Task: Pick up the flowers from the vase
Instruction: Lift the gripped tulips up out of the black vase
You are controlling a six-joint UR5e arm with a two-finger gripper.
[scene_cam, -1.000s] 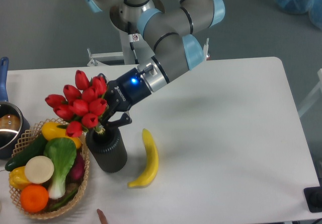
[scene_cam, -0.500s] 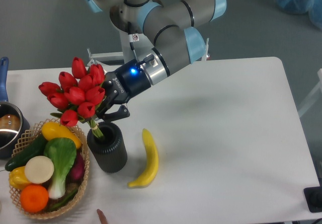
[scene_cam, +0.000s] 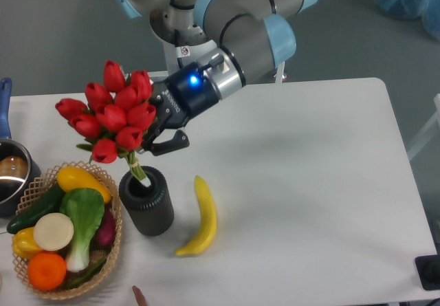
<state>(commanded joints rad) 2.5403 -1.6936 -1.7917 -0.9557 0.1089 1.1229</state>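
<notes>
The flowers, a bunch of red tulip buds with green leaves, are held tilted above the vase. Their bound stem ends hang just over the vase's mouth, at its rim. The vase is a short dark ribbed cylinder standing upright on the white table. My gripper is shut on the flowers just below the buds, coming in from the right. The buds hide one finger.
A yellow banana lies right of the vase. A wicker basket of vegetables and fruit stands left of the vase, touching it. A metal pot with a blue handle is at the left edge. The white table stretches to the right.
My gripper has lifted the flowers up and slightly right. The stems have risen from inside the vase to its mouth. The vase has stayed put.
</notes>
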